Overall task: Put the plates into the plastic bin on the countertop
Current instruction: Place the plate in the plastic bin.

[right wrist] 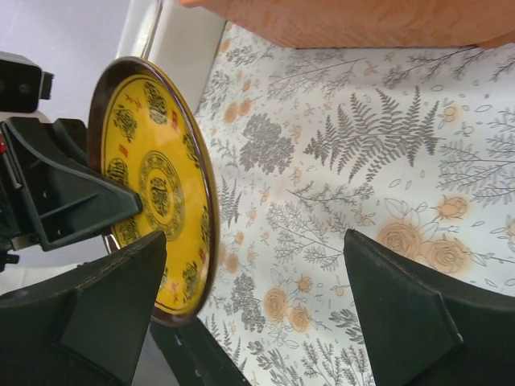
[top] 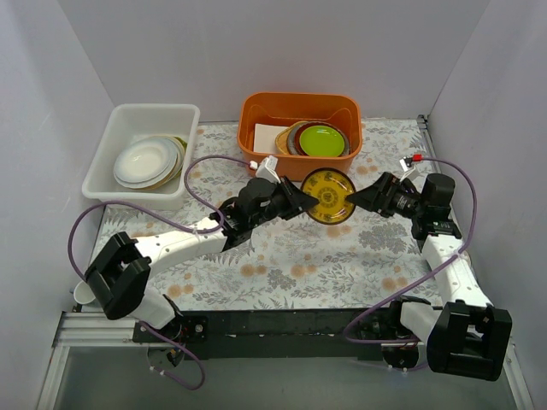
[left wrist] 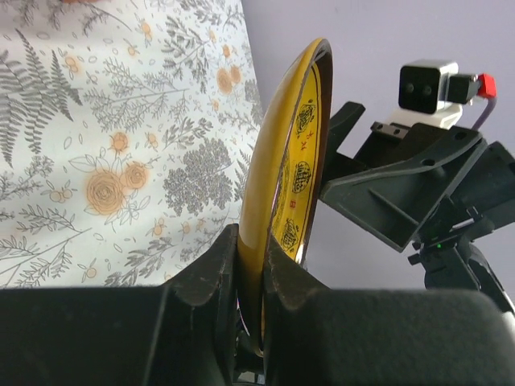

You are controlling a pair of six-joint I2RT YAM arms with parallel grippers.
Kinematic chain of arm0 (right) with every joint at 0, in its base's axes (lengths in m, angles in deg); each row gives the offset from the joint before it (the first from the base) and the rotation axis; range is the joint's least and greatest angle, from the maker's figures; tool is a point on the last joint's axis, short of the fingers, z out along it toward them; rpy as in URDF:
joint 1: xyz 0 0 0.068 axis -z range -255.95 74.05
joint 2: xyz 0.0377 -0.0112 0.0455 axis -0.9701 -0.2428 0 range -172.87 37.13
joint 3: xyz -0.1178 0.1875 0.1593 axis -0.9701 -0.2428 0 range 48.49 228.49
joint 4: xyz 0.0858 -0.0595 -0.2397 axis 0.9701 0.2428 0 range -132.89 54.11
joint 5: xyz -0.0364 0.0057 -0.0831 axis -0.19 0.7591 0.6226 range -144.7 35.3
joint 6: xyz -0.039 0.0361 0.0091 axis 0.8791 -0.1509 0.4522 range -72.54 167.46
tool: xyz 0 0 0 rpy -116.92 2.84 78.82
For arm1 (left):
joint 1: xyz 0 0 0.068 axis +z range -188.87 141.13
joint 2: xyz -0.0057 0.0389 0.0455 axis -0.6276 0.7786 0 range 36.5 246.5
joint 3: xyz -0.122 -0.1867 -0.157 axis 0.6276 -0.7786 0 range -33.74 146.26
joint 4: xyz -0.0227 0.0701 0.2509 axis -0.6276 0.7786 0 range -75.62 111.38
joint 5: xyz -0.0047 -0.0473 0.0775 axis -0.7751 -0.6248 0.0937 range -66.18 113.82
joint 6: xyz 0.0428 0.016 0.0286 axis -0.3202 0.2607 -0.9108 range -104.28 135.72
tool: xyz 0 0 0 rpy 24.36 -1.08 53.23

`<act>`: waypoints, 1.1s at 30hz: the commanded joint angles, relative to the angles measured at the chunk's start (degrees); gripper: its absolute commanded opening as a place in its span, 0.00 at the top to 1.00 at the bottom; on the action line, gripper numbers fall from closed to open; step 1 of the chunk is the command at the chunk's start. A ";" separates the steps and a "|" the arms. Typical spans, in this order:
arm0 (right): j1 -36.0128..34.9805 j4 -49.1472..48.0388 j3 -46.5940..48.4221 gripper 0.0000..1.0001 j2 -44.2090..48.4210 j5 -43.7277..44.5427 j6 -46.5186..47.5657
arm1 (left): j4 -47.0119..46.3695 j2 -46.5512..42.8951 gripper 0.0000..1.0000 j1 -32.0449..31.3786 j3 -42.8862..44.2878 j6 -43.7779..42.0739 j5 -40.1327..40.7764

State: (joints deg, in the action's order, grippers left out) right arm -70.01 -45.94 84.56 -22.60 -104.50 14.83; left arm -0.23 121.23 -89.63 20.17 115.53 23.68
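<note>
1. Closest in, the left jaws are clamped shut on the rim of a yellow plate (left wrist: pixel 278 185), one black finger (left wrist: pixel 211 277) on its glossy ochre back and the other on its patterned face.
2. That plate lies roughly flat in the grip, lifted clear of the tabletop (left wrist: pixel 105 121). Its face is yellow with dark round emblems and a dark brown rim.
3. Right jaws are spread wide and hold nothing. In the right wrist view one finger (right wrist: pixel 109 314) lies just beside the plate's lower edge, on the side of the yellow face (right wrist: pixel 157 193), and the other finger (right wrist: pixel 402 310) is well apart from it, over the fern print. Whether the near finger touches the plate cannot be told.
4. From above, the yellow plate (top: pixel 329 196) hangs between the two sets of jaws, in the middle of the tabletop (top: pixel 299 265) and just in front of an orange tub (top: pixel 273 166).
5. Inside the orange tub lie several plates, a lime-green plate (top: pixel 323 139) on top.
6. At the far left corner stands the white plastic bin (top: pixel 132 199), well apart from the held plate. It contains a stack of plates (top: pixel 147 162) with a white one uppermost.
7. Outward again, the left arm (top: pixel 171 243) reaches in from the lower left and the right arm (top: pixel 449 265) from the lower right, each trailing a purple cable.
</note>
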 commanded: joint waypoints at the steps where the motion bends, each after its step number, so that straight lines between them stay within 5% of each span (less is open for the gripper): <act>1: -0.05 4.80 3.82 0.02 2.59 5.15 4.14 | 1.42 -4.65 1.00 1.89 0.14 -1.02 0.76; 19: -0.05 9.91 6.90 0.02 3.12 8.14 7.75 | 10.12 -13.80 1.00 15.16 -1.26 -3.48 -3.37; 33: -0.05 9.20 6.73 0.02 2.33 6.74 7.40 | 16.72 -19.60 1.00 35.63 -1.53 -4.80 -13.64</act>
State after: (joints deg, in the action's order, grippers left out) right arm -70.01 -35.76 88.87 -20.24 -96.92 21.15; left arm 14.57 104.60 -59.56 19.10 111.86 15.11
